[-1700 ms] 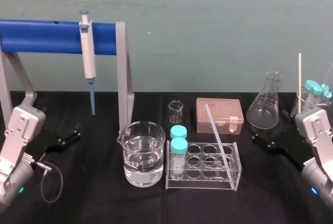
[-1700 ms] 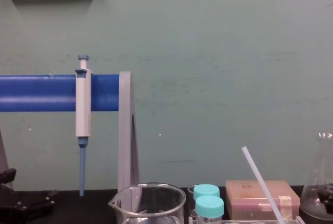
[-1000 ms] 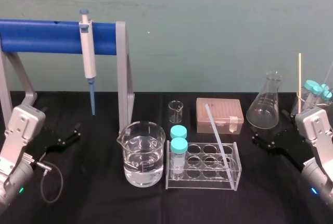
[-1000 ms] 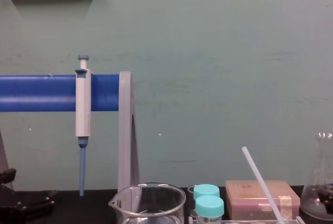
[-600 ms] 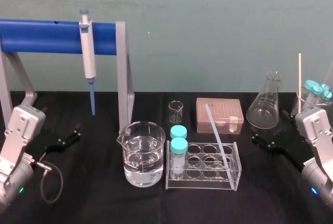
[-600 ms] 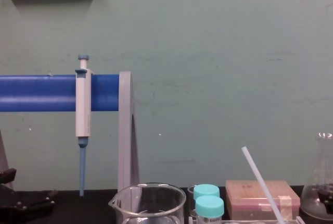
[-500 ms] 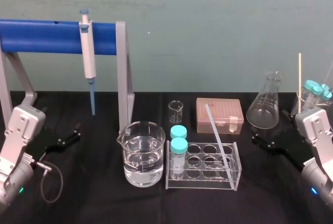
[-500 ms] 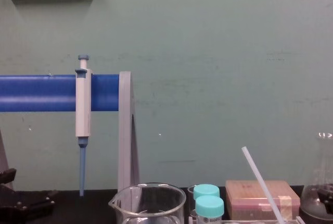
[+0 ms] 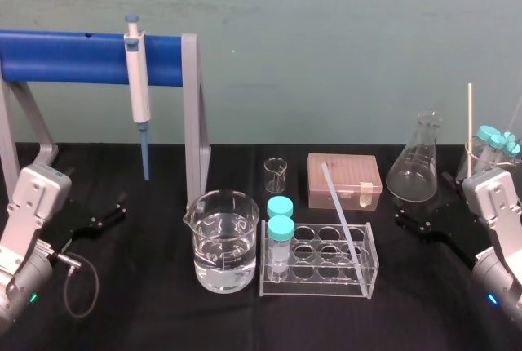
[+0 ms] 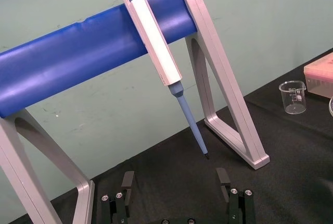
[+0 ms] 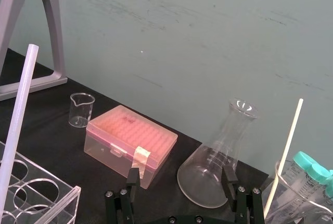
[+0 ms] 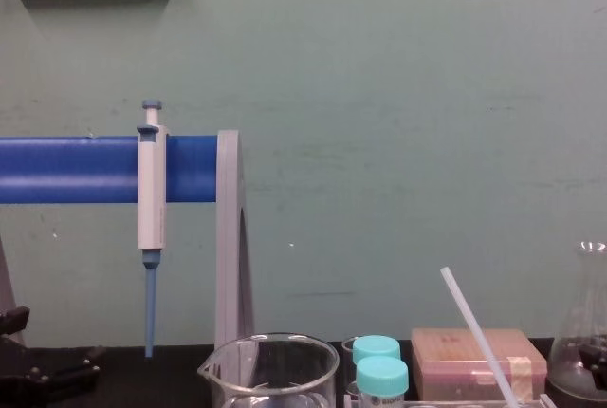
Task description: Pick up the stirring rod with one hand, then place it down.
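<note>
The stirring rod, thin, white and translucent, leans at a slant in the clear tube rack at the table's middle, its upper end over the pink box. It also rises in the chest view and the right wrist view. My left gripper rests low at the table's left, open with nothing between its fingers. At the right, near the flask, my right gripper is open and holds nothing, its fingers apart from the rod.
A pipette hangs on the blue-barred stand at back left. A water-filled beaker and two teal-capped vials stand left of the rod. Behind are a small beaker, a pink box and a conical flask.
</note>
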Tool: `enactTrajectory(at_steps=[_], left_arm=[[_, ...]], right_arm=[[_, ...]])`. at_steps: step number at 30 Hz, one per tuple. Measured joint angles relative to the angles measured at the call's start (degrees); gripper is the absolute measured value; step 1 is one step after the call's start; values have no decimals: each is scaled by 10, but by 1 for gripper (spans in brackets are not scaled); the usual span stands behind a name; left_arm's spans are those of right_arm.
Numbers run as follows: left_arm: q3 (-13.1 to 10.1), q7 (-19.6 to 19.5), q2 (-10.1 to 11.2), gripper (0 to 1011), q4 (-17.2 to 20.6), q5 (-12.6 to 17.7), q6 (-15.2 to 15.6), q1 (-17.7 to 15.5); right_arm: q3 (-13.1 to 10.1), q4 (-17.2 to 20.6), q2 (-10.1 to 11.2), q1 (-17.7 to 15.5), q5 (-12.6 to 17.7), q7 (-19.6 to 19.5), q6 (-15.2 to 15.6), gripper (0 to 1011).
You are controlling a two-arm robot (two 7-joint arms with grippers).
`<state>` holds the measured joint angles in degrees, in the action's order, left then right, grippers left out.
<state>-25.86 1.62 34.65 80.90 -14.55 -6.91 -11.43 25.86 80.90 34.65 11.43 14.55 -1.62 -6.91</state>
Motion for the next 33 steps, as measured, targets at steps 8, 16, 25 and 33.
enactTrajectory(at_steps=[8,16,25,33], left_arm=[[0,0,0,1000,0,0,0,0],[0,0,0,1000,0,0,0,0],[0,0,0,1000,0,0,0,0],[0,0,0,1000,0,0,0,0]], right_arm=[[0,0,0,0,0,0,0,1003],[0,0,0,0,0,0,0,1003],[-36,25,-6,-7,65,48,13,1003],[-77,98,2,-20,194,159,99,1003]])
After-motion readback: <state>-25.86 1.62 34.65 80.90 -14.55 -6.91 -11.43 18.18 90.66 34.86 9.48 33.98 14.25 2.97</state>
